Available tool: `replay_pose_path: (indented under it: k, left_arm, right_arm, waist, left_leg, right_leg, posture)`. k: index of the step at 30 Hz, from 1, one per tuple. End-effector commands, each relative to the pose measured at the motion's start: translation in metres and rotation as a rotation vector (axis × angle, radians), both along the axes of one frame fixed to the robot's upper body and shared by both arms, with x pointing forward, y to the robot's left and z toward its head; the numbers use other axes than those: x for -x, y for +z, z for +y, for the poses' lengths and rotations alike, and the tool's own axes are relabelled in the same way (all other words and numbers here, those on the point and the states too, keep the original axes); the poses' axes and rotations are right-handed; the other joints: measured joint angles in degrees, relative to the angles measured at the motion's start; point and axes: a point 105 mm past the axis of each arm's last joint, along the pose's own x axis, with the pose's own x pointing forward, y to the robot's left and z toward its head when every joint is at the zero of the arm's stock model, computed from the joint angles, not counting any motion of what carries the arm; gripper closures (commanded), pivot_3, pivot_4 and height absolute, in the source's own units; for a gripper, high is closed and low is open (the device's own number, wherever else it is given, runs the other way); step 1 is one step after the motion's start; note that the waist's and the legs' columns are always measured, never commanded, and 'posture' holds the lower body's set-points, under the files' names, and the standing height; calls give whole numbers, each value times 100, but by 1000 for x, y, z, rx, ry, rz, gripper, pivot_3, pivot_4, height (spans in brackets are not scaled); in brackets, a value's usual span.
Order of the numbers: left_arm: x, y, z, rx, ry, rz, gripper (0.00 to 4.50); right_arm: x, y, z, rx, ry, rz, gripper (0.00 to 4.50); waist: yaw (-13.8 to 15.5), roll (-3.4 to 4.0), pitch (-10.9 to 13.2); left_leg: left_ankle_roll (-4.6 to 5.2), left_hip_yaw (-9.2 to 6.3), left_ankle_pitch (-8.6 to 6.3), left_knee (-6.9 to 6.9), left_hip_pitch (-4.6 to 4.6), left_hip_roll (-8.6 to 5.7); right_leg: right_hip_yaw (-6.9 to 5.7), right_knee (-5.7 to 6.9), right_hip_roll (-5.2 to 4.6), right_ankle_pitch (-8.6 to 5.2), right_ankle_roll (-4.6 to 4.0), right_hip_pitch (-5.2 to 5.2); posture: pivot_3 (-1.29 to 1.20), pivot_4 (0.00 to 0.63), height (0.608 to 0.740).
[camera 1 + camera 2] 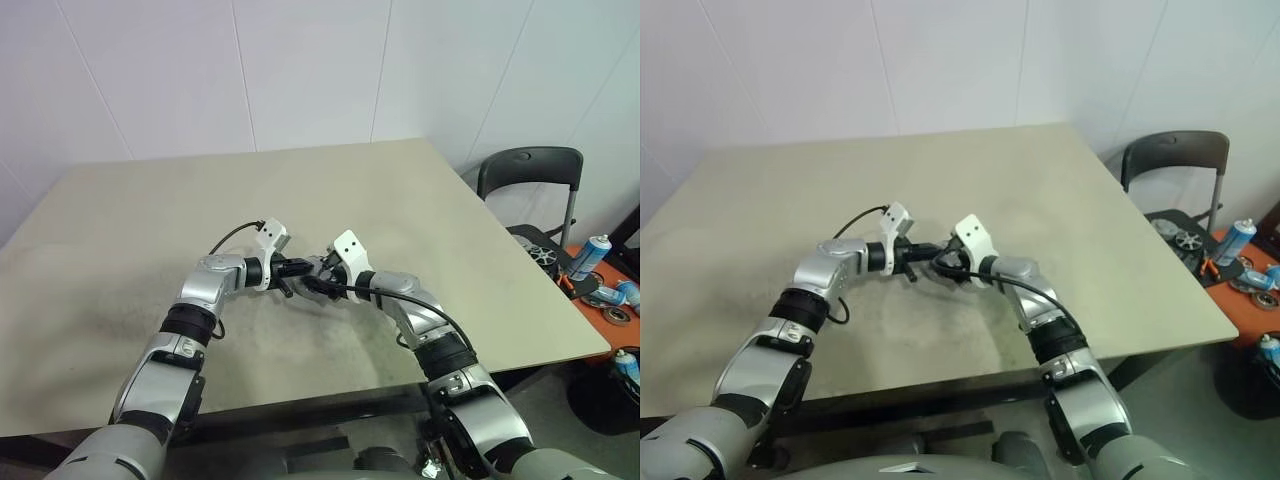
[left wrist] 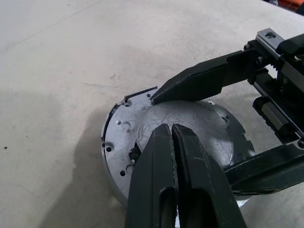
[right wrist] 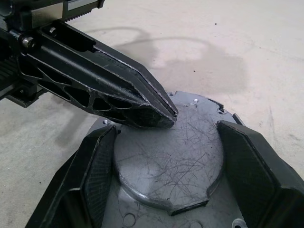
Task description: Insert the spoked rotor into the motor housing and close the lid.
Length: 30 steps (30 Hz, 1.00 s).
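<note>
Both jaw pairs meet at the middle of the table (image 1: pixel 420 200), seen from the left eye: the left gripper (image 1: pixel 296 268) and right gripper (image 1: pixel 318 280) come together tip to tip above the beige top, too small here to read the fingers. A dark chair (image 1: pixel 530 175) stands past the table's right edge, with spray cans (image 1: pixel 590 258) on an orange surface beside it.

From the right eye the same meeting shows, both arms bent inward, the two grippers crossing just above the tabletop near its near half.

Seen from the left wrist, the left gripper's two fingers (image 2: pixel 164 190) are pressed together with no gap, tips resting on the lid (image 2: pixel 190 126), a scratched grey metal cap lying flat on the table. Under the lid a wider silver rim with small holes shows, likely the housing, though no copper is visible. The right gripper's fingers straddle the lid from the far side, one at its edge, one lower beside it.

From the right wrist, the right gripper (image 3: pixel 166 161) stands wide, its two fingers (image 3: pixel 95 166) set on either side of the lid's raised round centre, close against it; whether they press it cannot be told. The clenched left fingers come in from the side, tips touching the lid's top near its edge.
</note>
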Motion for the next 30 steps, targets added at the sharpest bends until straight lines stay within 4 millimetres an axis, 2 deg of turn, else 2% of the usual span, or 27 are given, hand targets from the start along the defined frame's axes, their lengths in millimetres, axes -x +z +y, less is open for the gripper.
replay_pose_path:
  k: [1,3,7,8,11,14,17,20,25,30]
  left_arm:
    - [12,-28,7,-88,-10,78,4337]
    - [11,-28,7,-82,0,82,4337]
    - [11,-27,5,-76,-4,82,4500]
    - [12,-27,4,-75,-6,82,4500]
    - [12,-28,4,-73,-9,84,4500]
    - [12,-27,4,-70,-11,86,4500]
    - [12,-28,3,-60,-6,93,4500]
    - [12,-28,1,-56,-11,97,4500]
    - [14,-29,-2,-53,-17,103,4500]
    - [15,-31,1,-55,-15,111,4500]
  right_arm:
    - [23,-48,-8,84,-1,186,1481]
    - [25,-47,-7,76,13,184,1481]
    - [32,-45,-3,81,63,183,97]
    - [40,-44,2,50,105,227,42]
    - [51,-29,12,-55,171,291,42]
    - [46,-21,8,-59,154,271,42]
    - [29,-6,-3,-90,77,204,42]
    - [10,18,-15,-176,-12,157,42]
    - [-7,43,-34,-246,-89,114,42]
    - [-16,46,-56,-250,-160,112,42]
  waist:
    - [-2,1,-3]
    - [-1,2,-7]
    - [-14,-2,-16]
    - [-19,1,-21]
    - [-19,-9,-44]
    - [-63,-16,-55]
    - [-71,-15,-55]
    - [-55,-11,-49]
    - [-12,-3,-35]
    - [-8,1,-32]
  left_leg:
    - [1,0,-1,-1,0,0]
    - [3,0,-2,-2,0,0]
    - [8,0,-5,-3,-2,0]
    - [8,1,-5,-3,-1,0]
    - [8,1,-5,-1,0,1]
    - [9,1,-6,-8,2,8]
    - [9,1,-6,-8,4,13]
    - [9,0,-6,-5,3,14]
    - [9,0,-6,0,-9,8]
    - [9,1,-6,-5,-15,6]
  right_leg:
    - [0,-2,0,0,0,0]
    - [0,-4,0,0,0,0]
    - [0,-10,0,-1,1,1]
    - [1,-10,0,-1,2,2]
    - [1,-9,1,-1,2,3]
    - [1,-9,9,-1,1,1]
    - [2,-5,15,-1,1,1]
    - [2,-2,17,0,0,0]
    - [3,-3,9,1,0,-9]
    - [4,-4,7,1,0,-8]
  posture:
    - [0,0,740]
    - [0,0,740]
    - [0,0,740]
    - [0,0,740]
    - [0,0,740]
    - [0,0,740]
    - [0,0,740]
    - [0,0,740]
    - [0,0,740]
    - [0,0,740]
